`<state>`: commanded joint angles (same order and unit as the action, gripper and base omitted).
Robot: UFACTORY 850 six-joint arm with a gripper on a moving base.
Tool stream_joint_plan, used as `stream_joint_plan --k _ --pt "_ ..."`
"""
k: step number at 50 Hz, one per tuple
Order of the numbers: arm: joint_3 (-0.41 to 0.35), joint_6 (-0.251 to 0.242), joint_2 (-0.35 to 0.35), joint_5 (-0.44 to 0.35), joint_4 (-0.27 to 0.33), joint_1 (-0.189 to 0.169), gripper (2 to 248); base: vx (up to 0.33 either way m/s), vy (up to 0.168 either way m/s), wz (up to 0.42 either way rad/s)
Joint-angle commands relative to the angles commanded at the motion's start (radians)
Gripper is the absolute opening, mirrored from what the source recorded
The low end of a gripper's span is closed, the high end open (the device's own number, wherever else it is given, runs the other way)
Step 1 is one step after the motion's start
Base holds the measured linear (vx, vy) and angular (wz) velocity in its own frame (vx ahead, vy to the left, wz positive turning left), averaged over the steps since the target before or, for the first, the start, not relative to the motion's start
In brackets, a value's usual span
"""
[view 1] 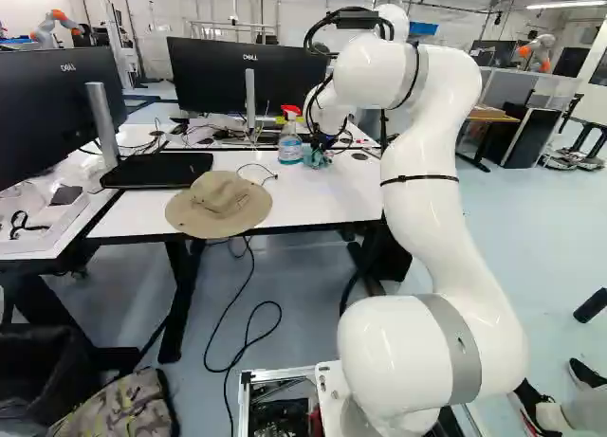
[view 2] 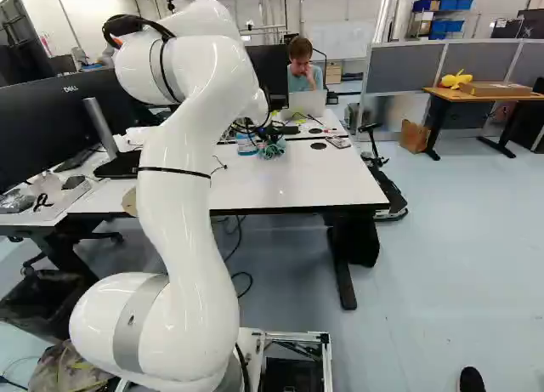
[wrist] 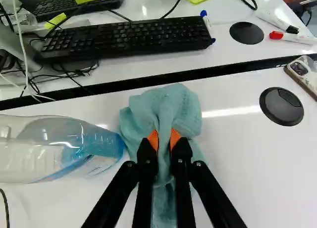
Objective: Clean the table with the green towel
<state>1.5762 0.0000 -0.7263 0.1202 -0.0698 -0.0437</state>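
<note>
In the right base view my gripper (view 2: 270, 137) points down at the white table (view 2: 323, 179), beyond the arm. The wrist view shows the gripper (wrist: 164, 139) shut on the bunched green towel (wrist: 161, 107), a fold of cloth pinched between its orange pads. The towel spreads on the tabletop around the fingertips and under them. Beside the towel stands a spray bottle (view 1: 290, 138) with a red head and blue liquid; in the wrist view its clear body (wrist: 59, 149) reaches close to the cloth.
A tan hat (view 1: 219, 204) lies at the table's front edge, near a monitor (view 1: 237, 77). Past the towel are a keyboard (wrist: 129, 37), markers (wrist: 292, 37), a phone (wrist: 304, 72) and a round black cable cover (wrist: 281, 106). Another robot (view 1: 539, 50) stands far off.
</note>
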Motion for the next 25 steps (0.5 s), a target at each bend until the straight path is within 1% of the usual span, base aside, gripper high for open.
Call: stream_joint_plan --k 20,25 --pt "0.013 0.000 -0.045 0.000 0.000 0.000 46 0.000 0.000 0.000" --pt "0.013 0.000 -0.045 0.000 0.000 0.000 46 0.000 0.000 0.000"
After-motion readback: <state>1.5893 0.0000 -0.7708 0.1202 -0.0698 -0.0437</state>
